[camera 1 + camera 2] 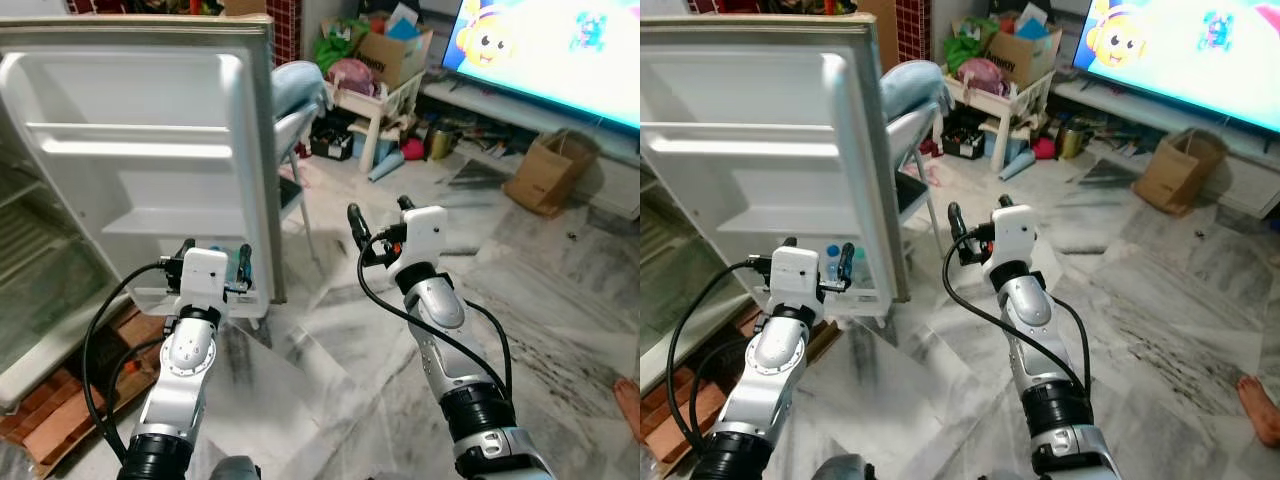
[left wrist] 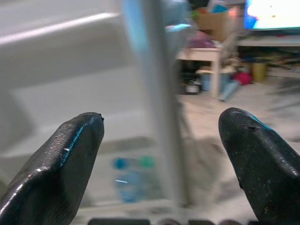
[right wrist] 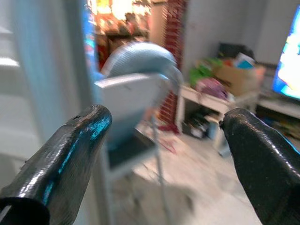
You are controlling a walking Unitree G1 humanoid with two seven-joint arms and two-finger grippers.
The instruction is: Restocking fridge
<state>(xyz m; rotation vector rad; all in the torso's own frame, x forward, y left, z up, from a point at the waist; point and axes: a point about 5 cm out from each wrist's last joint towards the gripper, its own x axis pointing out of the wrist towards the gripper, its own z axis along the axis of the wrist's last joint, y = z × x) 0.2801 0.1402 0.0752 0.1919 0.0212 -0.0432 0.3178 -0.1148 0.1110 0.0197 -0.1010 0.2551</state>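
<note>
The white fridge door [image 1: 140, 120] stands wide open in front of me on the left, its upper shelves bare. Two small water bottles [image 2: 133, 180], one with a blue cap and one with a green cap, sit in the lowest door shelf [image 1: 855, 290]. My left gripper [image 1: 215, 256] is open and empty, held just in front of that shelf near the door's edge. My right gripper [image 1: 380, 215] is also open and empty, raised over the floor to the right of the door. Part of the fridge's inside [image 1: 30, 280] shows at the far left.
A chair draped with a grey-blue cloth [image 1: 300, 100] stands right behind the door's edge. Beyond it are a cluttered white low table [image 1: 375, 105], a cardboard box [image 1: 545, 170] and a lit TV [image 1: 550, 45]. A person's foot [image 1: 628, 400] rests on the marble floor at right.
</note>
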